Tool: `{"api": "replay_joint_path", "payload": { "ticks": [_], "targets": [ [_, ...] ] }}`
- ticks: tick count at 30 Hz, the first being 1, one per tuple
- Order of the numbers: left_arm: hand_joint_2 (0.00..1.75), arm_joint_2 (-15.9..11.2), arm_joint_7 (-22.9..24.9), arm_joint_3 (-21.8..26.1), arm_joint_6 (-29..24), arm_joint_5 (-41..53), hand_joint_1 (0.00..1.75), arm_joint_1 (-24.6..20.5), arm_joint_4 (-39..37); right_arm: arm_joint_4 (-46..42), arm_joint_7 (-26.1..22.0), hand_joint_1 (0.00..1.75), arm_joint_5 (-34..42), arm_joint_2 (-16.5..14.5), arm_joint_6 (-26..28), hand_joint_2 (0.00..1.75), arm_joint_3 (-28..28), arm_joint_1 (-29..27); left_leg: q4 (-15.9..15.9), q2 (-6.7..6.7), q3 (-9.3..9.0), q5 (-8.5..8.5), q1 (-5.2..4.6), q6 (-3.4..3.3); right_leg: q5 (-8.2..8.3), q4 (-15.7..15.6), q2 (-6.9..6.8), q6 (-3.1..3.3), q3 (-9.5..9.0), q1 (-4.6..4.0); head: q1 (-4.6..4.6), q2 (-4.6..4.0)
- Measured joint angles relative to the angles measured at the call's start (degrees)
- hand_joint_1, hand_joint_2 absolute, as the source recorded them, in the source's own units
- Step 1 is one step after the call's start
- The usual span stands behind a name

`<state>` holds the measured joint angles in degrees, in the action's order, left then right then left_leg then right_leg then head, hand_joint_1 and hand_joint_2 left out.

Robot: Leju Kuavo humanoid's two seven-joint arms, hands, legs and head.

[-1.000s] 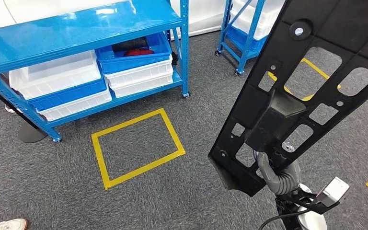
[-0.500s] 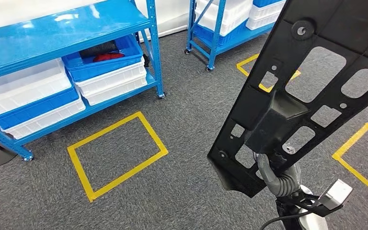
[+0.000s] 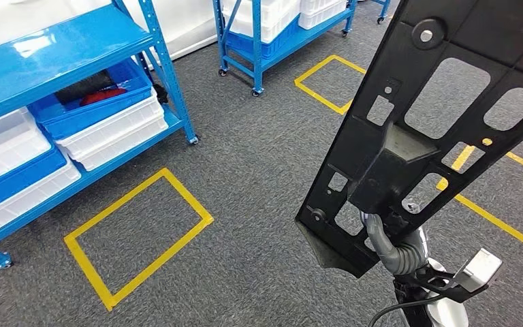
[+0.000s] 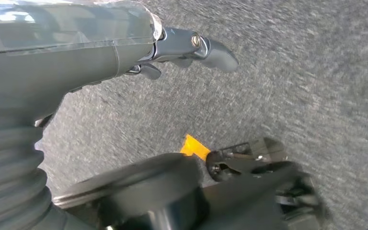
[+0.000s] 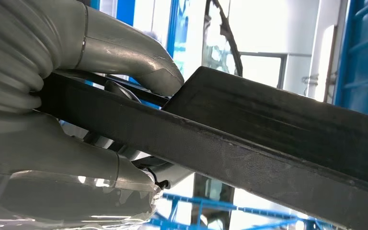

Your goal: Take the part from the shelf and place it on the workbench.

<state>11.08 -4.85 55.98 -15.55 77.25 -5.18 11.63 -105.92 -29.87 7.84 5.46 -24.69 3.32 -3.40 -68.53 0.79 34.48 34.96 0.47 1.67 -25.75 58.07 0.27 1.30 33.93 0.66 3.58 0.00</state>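
I hold the part [image 3: 442,102], a long black plate with cut-out windows, by its lower end in my right hand [image 3: 388,238], fingers and thumb clamped across its edge, the plate tilted up over the right of the scene. My left hand [image 4: 187,48] hangs above the carpet with nothing in it, fingers loosely apart. Carrying well means a firm clamp and a steady plate. Grey carpet [image 3: 259,177] with yellow tape boxes [image 3: 139,235]; blue shelves [image 3: 75,48] far left hold bins [image 3: 109,126]. No workbench yet.
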Motion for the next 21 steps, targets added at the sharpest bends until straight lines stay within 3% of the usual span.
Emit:
{"api": "replay_joint_path", "payload": {
  "ticks": [1, 2, 3, 4, 6, 8, 10, 11, 13, 15, 17, 18, 19, 21],
  "targets": [
    [1.75, -0.01, 0.07, 0.03, 0.12, 0.06, 0.00, -0.03, 0.00, 0.00, 0.25, 1.75, -0.01, -0.01, 0.04, 1.75, -0.01, 0.05, -3.50, -0.30, 1.63, 1.18, -0.01, -0.05, 0.04, 0.05, 0.70, 0.09, 0.07, -0.12, 0.00, 0.00],
    [1.75, -0.01, 0.10, 0.06, 0.19, 0.18, 0.00, -0.08, 0.00, 0.00, 0.52, 1.75, -0.02, -0.02, 0.08, 1.75, -0.03, 0.06, -5.28, -0.40, 2.50, 1.26, -0.03, -0.16, 0.05, 0.13, 1.45, 0.12, 0.10, -0.23, 0.00, 0.00],
    [1.75, -0.02, 0.11, 0.07, 0.22, 0.30, 0.00, -0.15, 0.00, 0.00, 0.75, 1.75, -0.03, -0.02, 0.11, 1.75, -0.03, 0.06, -4.71, -0.46, 2.27, 0.16, -0.03, -0.34, 0.06, 0.22, 2.24, 0.13, 0.10, -0.31, 0.00, 0.00],
    [1.75, -0.02, 0.11, 0.07, 0.17, 0.41, 0.00, -0.18, 0.00, 0.00, 0.91, 1.75, 0.02, -0.02, 0.11, 1.75, -0.04, 0.06, -1.85, -0.72, 1.02, -1.89, -0.03, -0.58, 0.06, 0.34, 3.04, 0.13, 0.07, -0.36, 0.00, 0.00],
    [1.75, -0.08, -0.28, 0.08, -0.07, 0.35, 0.00, 0.01, 0.00, 0.04, 1.05, 1.75, 0.44, 0.00, -0.01, 1.75, -0.04, 0.14, 6.13, -2.91, -2.34, -5.72, 0.00, -1.17, 0.10, 0.54, 4.60, -0.02, 0.18, -0.37, -0.01, 0.00],
    [1.75, -0.18, -1.05, 0.17, -0.56, -0.01, 0.00, 0.15, 0.00, 0.32, 1.07, 1.75, 1.01, 0.06, -0.22, 1.75, -0.06, 0.64, 10.53, -4.80, -3.98, -6.87, -0.05, -1.46, 0.40, 0.65, 5.98, -0.59, 0.73, -0.16, -0.01, 0.00],
    [1.75, -0.26, -1.66, 0.32, -1.16, -0.61, 0.00, 0.01, 0.00, 1.04, 1.01, 1.75, 1.40, 0.12, -0.45, 1.75, -0.13, 1.59, 11.30, -4.27, -4.18, -6.95, -0.10, -1.76, 0.92, 0.39, 7.19, -1.49, 1.18, 0.06, -0.01, 0.00],
    [1.75, -0.31, -1.82, 0.40, -1.44, -0.91, 0.00, -0.13, 0.00, 1.56, 0.95, 1.75, 1.57, 0.15, -0.58, 1.75, -0.19, 2.16, 11.76, -3.65, -4.37, -7.28, -0.05, -2.07, 0.98, 0.44, 6.76, -1.80, 1.33, 0.06, -0.01, 0.00],
    [1.75, -0.45, -2.02, 0.69, -1.99, -1.54, 0.00, -0.40, 0.00, 3.08, 0.84, 1.75, 1.85, 0.23, -0.91, 1.75, -0.48, 3.96, 12.77, -2.17, -4.79, -7.99, 0.15, -2.75, -0.62, 2.90, 3.77, -2.25, 2.63, -0.11, -0.01, 0.00],
    [1.75, -0.65, -2.07, 1.15, -2.29, -1.96, 0.00, -0.44, 0.00, 4.63, 0.82, 1.75, 2.15, 0.25, -1.14, 1.75, -1.09, 5.79, 13.06, -0.57, -4.82, -8.17, -0.03, -3.08, -4.27, 9.73, 0.79, -2.64, 5.96, 0.11, -0.02, 0.00],
    [1.75, -0.83, -1.98, 1.51, -2.34, -2.18, 0.00, -0.30, 0.00, 5.78, 1.10, 1.75, 2.43, 0.23, -1.21, 1.75, -1.77, 6.59, 13.03, 0.93, -4.76, -8.08, -0.15, -3.10, -6.29, 15.71, 0.17, -3.12, 8.73, 0.59, -0.02, 0.00],
    [1.75, -0.89, -1.89, 1.61, -2.33, -2.25, 0.00, -0.25, 0.00, 6.25, 1.28, 1.75, 2.51, 0.23, -1.26, 1.75, -2.04, 6.79, 12.99, 1.59, -4.78, -8.01, -0.15, -3.02, -5.71, 15.82, -0.02, -3.35, 8.63, 0.85, -0.02, 0.00],
    [1.75, -0.92, -1.81, 1.68, -2.32, -2.26, 0.00, -0.22, 0.00, 6.68, 1.44, 1.75, 2.56, 0.23, -1.32, 1.75, -2.28, 7.07, 12.89, 2.22, -4.84, -7.89, -0.13, -2.85, -4.14, 13.46, -0.41, -3.53, 7.24, 1.07, -0.02, 0.00],
    [1.75, -0.95, -1.61, 1.78, -2.28, -2.25, 0.00, -0.22, 0.00, 7.58, 1.52, 1.75, 2.68, 0.25, -1.55, 1.75, -2.68, 8.02, 12.48, 3.35, -4.96, -7.43, -0.22, -2.25, -0.83, 5.32, -2.58, -3.63, 2.73, 1.07, -0.02, 0.00]
  ]
}}
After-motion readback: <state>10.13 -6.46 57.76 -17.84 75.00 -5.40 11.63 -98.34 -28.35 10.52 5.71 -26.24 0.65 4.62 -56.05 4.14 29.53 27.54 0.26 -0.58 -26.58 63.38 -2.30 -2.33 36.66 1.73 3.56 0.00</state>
